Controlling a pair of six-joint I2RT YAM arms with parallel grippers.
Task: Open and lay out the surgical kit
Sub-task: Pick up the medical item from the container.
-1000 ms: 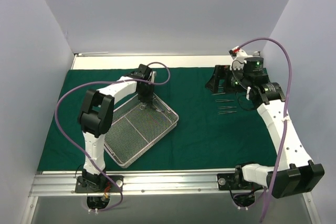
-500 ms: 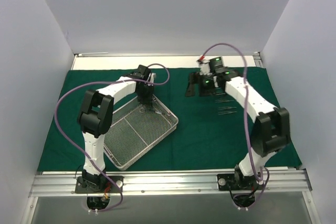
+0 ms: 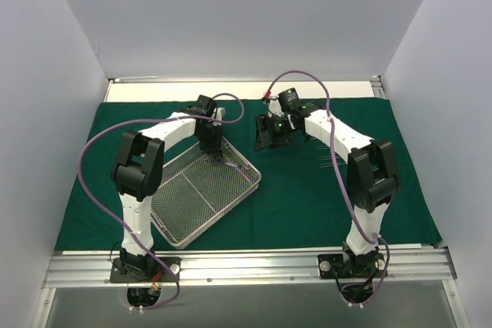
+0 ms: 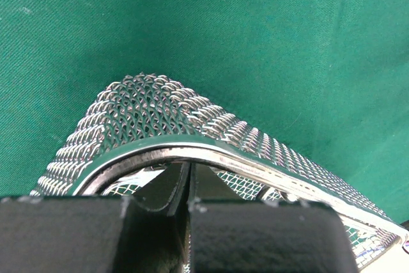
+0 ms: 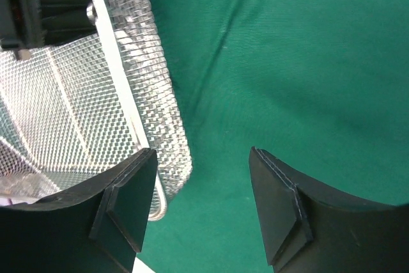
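Pale table (image 3: 169,90) under green drape (image 3: 307,190)

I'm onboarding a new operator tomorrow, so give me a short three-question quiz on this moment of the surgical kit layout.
1. True or false: the left gripper is clamped on the rim of the wire-mesh tray.
2. The right gripper is: A) shut on the tray; B) open over the green drape, beside the tray's corner; C) shut on the drape.
3. Fill in: the small steel instruments lie on the drape, ___ the tray (inside/outside).
Key: 1 false; 2 B; 3 outside.
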